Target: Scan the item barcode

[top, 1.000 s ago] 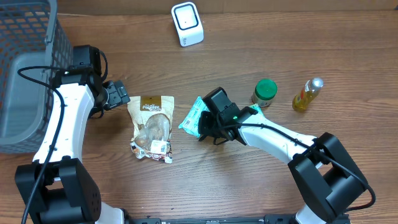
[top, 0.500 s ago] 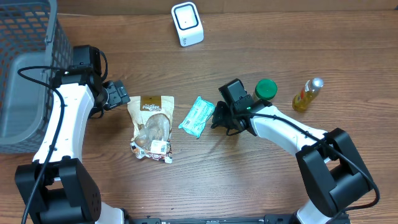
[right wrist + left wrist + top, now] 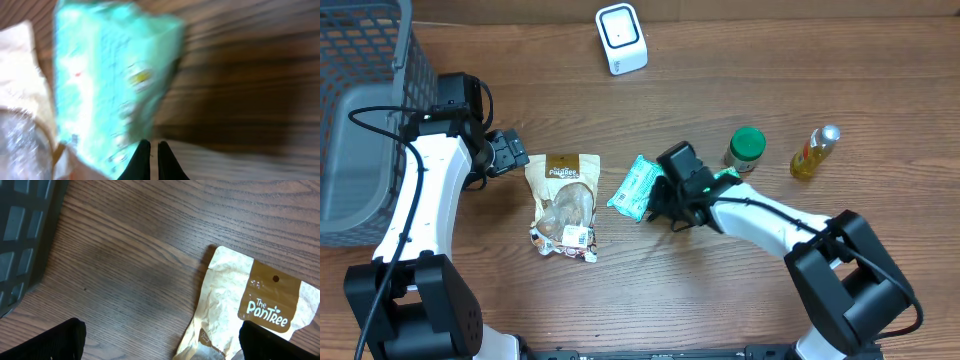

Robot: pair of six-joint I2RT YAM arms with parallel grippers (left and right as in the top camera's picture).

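A teal packet (image 3: 633, 187) lies flat on the wooden table; in the blurred right wrist view the teal packet (image 3: 110, 85) fills the upper left. My right gripper (image 3: 656, 207) sits at its lower right edge, and the right gripper (image 3: 150, 151) is shut with nothing between its fingers. A tan Pantree snack bag (image 3: 564, 205) lies to the left, with a white label near its bottom. My left gripper (image 3: 512, 152) hovers at the bag's top left corner. In the left wrist view that gripper (image 3: 160, 345) is wide open, one finger over the Pantree bag (image 3: 250, 305). The white scanner (image 3: 621, 38) stands at the back.
A grey mesh basket (image 3: 355, 120) stands at the far left, and its wall (image 3: 25, 225) shows in the left wrist view. A green-capped jar (image 3: 746, 147) and a small yellow bottle (image 3: 814, 152) stand beyond the right arm.
The right gripper swung right, away from the teal packet, then came back to the packet's right edge. The left arm and the bag have not moved.
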